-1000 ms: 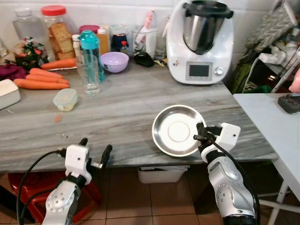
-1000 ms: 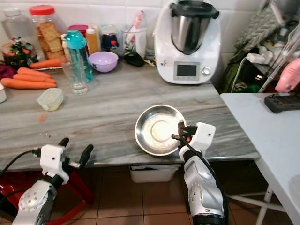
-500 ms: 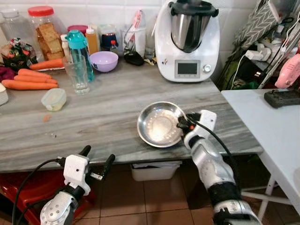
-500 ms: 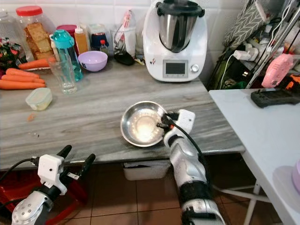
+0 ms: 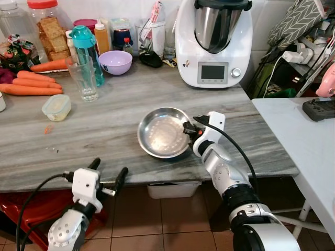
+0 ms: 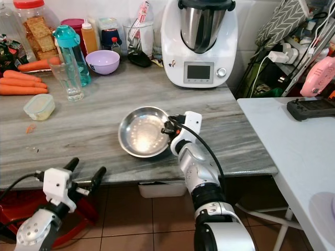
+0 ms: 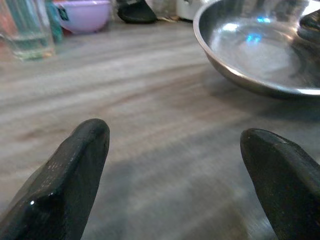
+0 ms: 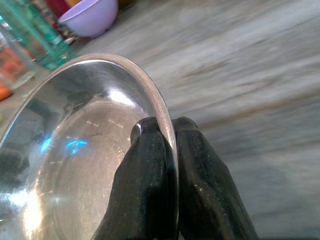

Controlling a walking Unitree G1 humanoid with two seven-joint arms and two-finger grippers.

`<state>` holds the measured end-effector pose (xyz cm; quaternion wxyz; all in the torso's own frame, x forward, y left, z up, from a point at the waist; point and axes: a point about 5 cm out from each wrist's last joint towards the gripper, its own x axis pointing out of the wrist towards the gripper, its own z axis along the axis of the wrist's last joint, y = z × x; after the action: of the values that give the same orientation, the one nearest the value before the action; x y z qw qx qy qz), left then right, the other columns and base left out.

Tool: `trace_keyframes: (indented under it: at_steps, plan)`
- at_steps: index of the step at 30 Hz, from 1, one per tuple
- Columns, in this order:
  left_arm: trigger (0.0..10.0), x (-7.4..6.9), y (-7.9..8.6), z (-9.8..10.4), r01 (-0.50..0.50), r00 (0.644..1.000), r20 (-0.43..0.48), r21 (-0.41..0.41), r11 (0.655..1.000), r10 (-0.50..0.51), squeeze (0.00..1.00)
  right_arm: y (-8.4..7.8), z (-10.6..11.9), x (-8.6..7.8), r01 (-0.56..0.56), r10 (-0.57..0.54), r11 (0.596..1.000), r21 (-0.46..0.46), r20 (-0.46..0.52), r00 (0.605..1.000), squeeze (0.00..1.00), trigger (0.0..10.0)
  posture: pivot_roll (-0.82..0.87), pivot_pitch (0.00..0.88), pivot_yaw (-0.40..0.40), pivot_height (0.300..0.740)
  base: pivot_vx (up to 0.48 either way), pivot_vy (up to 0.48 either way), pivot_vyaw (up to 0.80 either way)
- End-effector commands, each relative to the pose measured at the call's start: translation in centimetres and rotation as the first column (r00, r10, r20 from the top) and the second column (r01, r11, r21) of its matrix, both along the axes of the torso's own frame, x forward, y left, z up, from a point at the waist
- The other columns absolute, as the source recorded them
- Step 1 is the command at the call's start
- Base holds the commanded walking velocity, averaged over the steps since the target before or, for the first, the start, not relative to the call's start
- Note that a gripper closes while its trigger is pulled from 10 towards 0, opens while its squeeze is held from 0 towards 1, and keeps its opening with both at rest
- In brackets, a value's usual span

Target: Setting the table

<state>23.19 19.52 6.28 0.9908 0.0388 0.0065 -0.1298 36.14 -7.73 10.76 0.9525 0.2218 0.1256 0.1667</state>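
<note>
No writing can be read. The steel bowl (image 5: 162, 132), near the counter (image 5: 104, 125) front edge, is pinched at its right rim by the right gripper (image 5: 189, 128). The left gripper (image 5: 107, 173) is held wide apart, at the edge.

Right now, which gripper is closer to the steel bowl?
Right. The right gripper is pinching the steel bowl at its rim, while the left gripper hangs open at the counter's front edge, apart from the bowl.
</note>
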Motion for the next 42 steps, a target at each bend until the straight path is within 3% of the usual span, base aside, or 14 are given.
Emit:
trace_keyframes:
  at_steps: [1,8,15,24,25,26,33,34,42]
  plan:
    - [10.0,-0.2,0.7,-0.4,-0.030,0.999,-0.011,0.029,0.999,0.030,0.00,0.3,0.3,0.2,-0.027,0.027,1.000,0.011,-0.002,1.000,0.00,10.0,0.08,0.000,-0.034,0.740,0.000,0.000,0.00]
    - [10.0,0.1,1.5,-0.7,-0.069,0.998,-0.006,0.053,0.996,0.070,0.00,0.9,-0.3,0.2,-0.069,0.070,0.997,0.026,-0.031,0.997,0.00,10.0,0.08,0.000,-0.035,0.740,0.000,0.000,0.00]
    - [10.0,0.0,1.2,-0.6,-0.044,0.999,0.005,0.030,0.999,0.044,0.00,1.2,0.4,0.8,-0.077,0.079,0.995,0.065,-0.035,0.996,0.00,10.0,0.09,0.000,-0.034,0.740,0.000,0.000,0.00]
    - [10.0,-0.1,1.2,-0.5,-0.034,0.999,0.011,0.034,0.999,0.033,0.00,0.5,0.9,1.7,-0.007,0.014,0.997,0.078,-0.087,0.996,0.00,10.0,0.10,0.000,-0.034,0.740,0.000,0.000,0.00]
    - [10.0,-0.1,1.2,-0.5,-0.033,0.999,0.012,0.034,0.999,0.032,0.00,0.4,0.9,1.8,0.006,0.002,0.997,0.080,-0.097,0.995,0.13,10.0,0.10,0.000,-0.034,0.740,0.000,0.000,0.00]
    - [10.0,0.0,1.2,-0.5,-0.029,0.999,0.014,0.033,0.999,0.029,0.00,0.3,0.9,1.9,0.020,-0.009,0.995,0.098,-0.115,0.993,0.87,10.0,0.10,0.000,-0.033,0.740,0.000,0.000,0.00]
    - [10.0,0.2,1.0,-0.3,-0.007,1.000,0.022,0.026,1.000,0.007,0.00,0.2,0.6,1.8,0.033,-0.022,0.997,0.076,-0.144,0.989,0.88,10.0,0.10,0.000,-0.028,0.740,0.000,0.000,0.00]
    - [10.0,0.2,1.0,-0.2,-0.006,1.000,0.023,0.026,1.000,0.005,0.00,0.2,0.5,1.8,0.034,-0.023,0.997,0.076,-0.146,0.989,1.00,10.0,0.10,0.000,-0.028,0.740,0.000,0.000,0.00]
    - [10.0,0.3,0.7,-0.2,0.006,1.000,0.023,0.023,1.000,-0.006,0.00,0.2,0.4,1.8,0.040,-0.028,0.996,0.082,-0.152,0.988,1.00,10.0,0.10,0.000,-0.026,0.740,0.000,0.000,0.00]
